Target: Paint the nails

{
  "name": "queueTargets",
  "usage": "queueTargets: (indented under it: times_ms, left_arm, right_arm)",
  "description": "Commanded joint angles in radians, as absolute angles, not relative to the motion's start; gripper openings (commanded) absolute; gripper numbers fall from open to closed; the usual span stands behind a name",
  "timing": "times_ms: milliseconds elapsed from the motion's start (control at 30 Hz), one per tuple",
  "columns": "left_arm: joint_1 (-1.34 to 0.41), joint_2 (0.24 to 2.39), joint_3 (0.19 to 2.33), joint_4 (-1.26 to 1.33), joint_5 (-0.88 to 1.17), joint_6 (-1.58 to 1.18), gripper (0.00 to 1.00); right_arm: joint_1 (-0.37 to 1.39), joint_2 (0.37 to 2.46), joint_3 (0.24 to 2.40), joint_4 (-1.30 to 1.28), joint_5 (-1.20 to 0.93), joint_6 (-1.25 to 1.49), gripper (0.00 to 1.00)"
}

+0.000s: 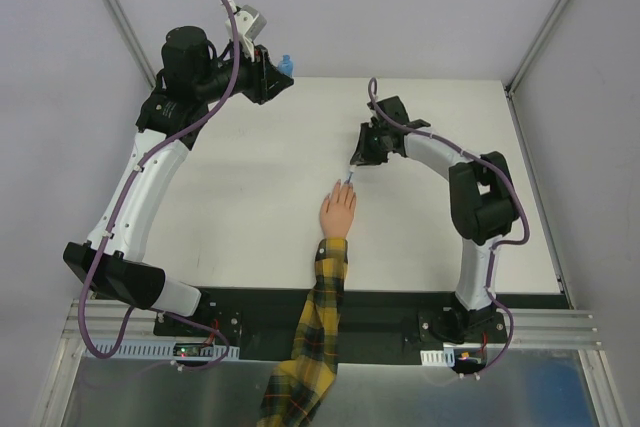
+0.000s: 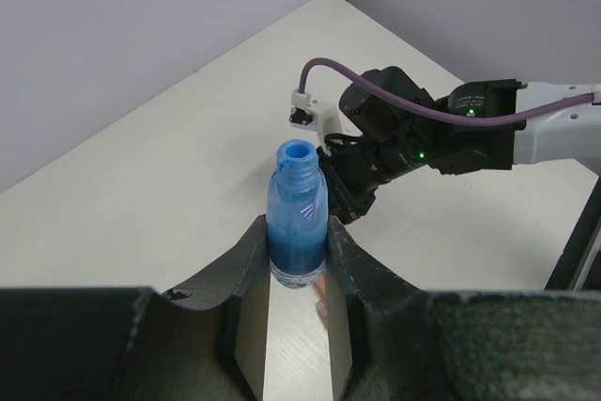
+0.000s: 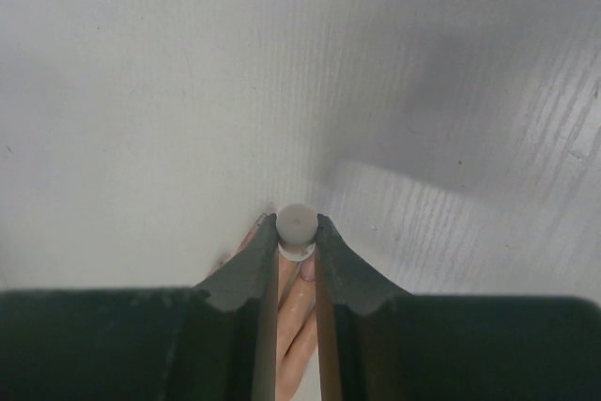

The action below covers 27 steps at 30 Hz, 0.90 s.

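A small peach hand (image 1: 338, 213) with a yellow-black plaid sleeve (image 1: 316, 322) lies palm down on the white table (image 1: 240, 197), fingers pointing away. Its nails (image 1: 346, 188) are too small to judge from above. My right gripper (image 1: 357, 161) is shut on a white brush cap (image 3: 297, 226), held directly over the fingertips. In the right wrist view several skin-toned fingertips show between the gripper's fingers, just below the cap. At the table's far edge my left gripper (image 2: 299, 260) is shut on an uncapped blue bottle (image 2: 298, 213), which stands upright.
Grey walls enclose the table on three sides, with metal posts in the far corners. The right arm's elbow (image 1: 485, 202) rises over the right half of the table. The left arm (image 1: 150, 167) arcs along the left side.
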State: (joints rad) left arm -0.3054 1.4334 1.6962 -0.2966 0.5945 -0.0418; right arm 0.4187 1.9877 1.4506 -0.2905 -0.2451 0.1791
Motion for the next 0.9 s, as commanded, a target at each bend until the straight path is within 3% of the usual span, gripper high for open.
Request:
queueTargets:
  times_ms: [0, 867]
  left_arm:
    - [-0.291, 1.410, 1.704, -0.245, 0.618, -0.048, 0.00]
    - [-0.290, 1.419, 1.713, -0.241, 0.623, -0.054, 0.00]
  right_arm:
    - [0.423, 2.002, 1.499, -0.311, -0.221, 0.178, 0.00]
    - [0.411, 2.002, 1.476, -0.264, -0.256, 0.186, 0.01]
